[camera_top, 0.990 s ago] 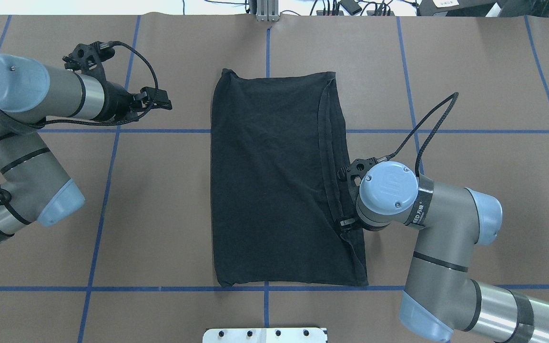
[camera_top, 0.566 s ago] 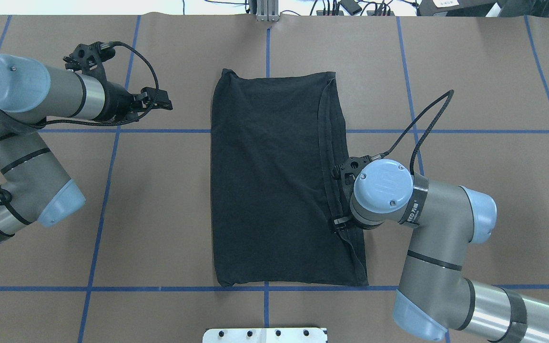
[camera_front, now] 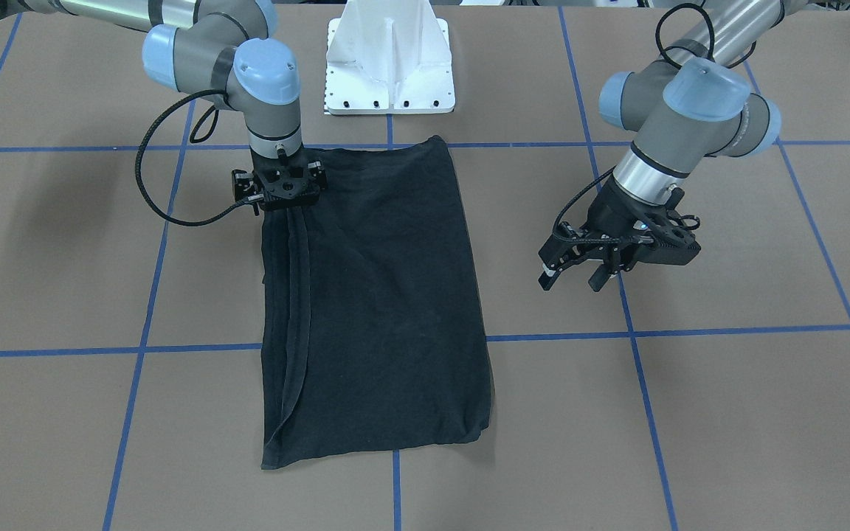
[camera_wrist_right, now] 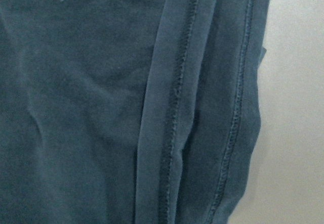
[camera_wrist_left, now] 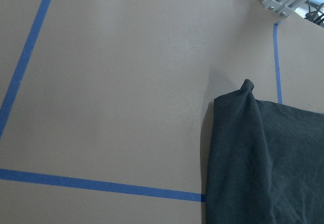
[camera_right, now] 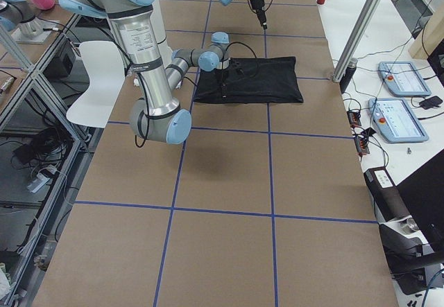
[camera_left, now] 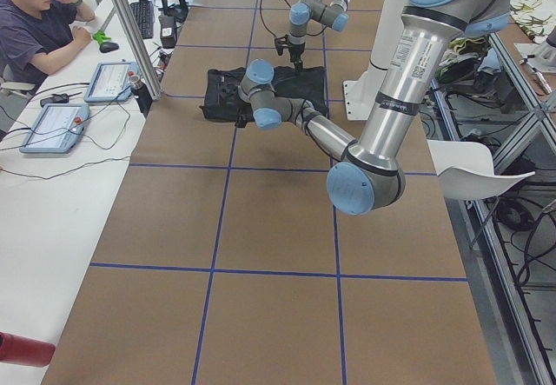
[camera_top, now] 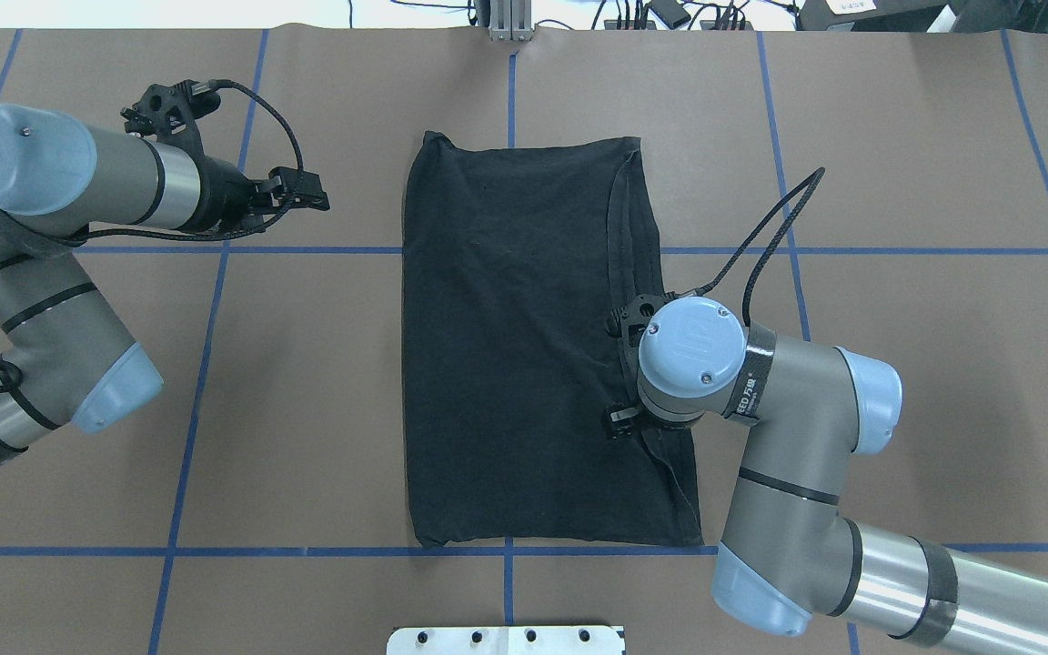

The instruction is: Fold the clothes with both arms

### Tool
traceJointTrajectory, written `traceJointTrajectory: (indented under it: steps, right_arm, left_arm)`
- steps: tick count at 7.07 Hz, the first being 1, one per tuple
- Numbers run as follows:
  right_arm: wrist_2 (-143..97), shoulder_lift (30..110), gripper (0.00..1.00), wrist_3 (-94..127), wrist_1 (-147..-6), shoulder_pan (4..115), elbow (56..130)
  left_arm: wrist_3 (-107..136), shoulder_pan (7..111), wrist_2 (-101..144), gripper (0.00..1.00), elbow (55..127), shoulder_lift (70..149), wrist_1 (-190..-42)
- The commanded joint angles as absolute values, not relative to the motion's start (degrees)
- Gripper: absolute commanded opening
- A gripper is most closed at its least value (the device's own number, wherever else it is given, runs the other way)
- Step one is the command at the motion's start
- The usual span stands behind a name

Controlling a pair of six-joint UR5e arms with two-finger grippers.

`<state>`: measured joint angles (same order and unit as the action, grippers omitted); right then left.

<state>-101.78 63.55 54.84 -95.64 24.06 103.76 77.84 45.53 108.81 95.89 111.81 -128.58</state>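
While L gripper [camera_top: 306, 196] hovers well left of shirt, fingers apart, empty | black T-shirt [camera_top: 506, 346] flat at centre of table [camera_top: 306, 409], long folded rectangle, plain side up | R gripper [camera_front: 283, 199] pointing down at its hemmed R edge, open.

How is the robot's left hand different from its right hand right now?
The left hand hangs over bare table, beside the T-shirt; the right hand is at the T-shirt's hemmed edge. The left hand tilts sideways and is open; the right hand points straight down, also open. Both are black.
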Motion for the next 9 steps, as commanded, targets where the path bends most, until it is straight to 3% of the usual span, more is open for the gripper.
traceJointTrajectory:
  steps: [1, 9]
  right_arm:
    - [-101.9, 63.9, 1.0, 54.8, -95.7, 24.3, 103.6]
    - [-102.0, 65.2, 1.0, 54.8, -95.8, 24.3, 103.8]
  left_arm:
    - [78.0, 45.5, 108.8, 1.0, 96.2, 111.9, -128.6]
    - [77.9, 45.4, 108.8, 1.0, 95.9, 111.9, -128.6]
